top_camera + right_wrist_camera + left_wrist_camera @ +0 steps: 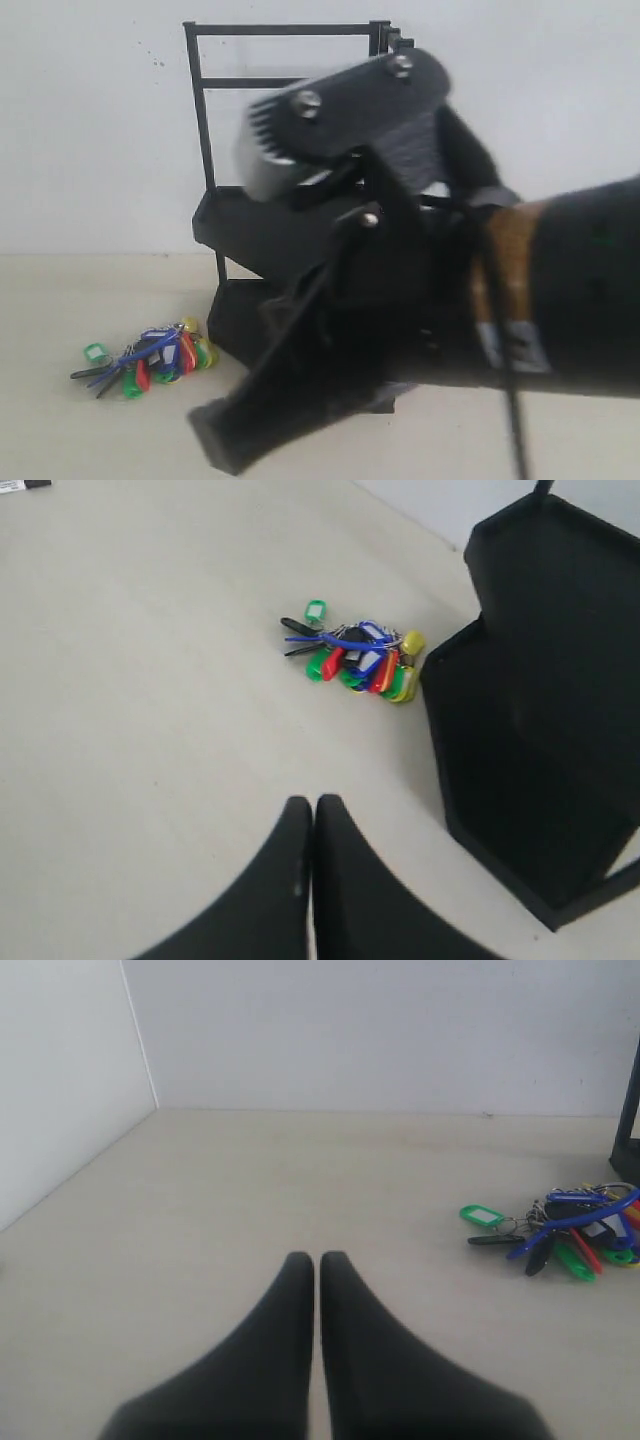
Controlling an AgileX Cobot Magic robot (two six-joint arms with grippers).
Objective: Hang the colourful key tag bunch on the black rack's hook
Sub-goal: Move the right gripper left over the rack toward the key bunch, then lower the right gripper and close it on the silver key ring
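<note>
The colourful key tag bunch (150, 360) lies loose on the beige table, left of the black rack (290, 80). It also shows in the left wrist view as the bunch (572, 1230) and in the right wrist view as the bunch (358, 662), beside the rack's lower tray (530, 740). My right gripper (313, 805) is shut and empty, hovering short of the bunch. That arm fills the exterior view, and its gripper (215, 440) points down-left. My left gripper (316, 1260) is shut on nothing, well left of the bunch. The arm hides the hook.
White walls close the back and the left side of the table (200, 1210). A rack leg (630, 1110) stands just behind the bunch. The right arm's body (560, 290) covers most of the rack's trays in the exterior view.
</note>
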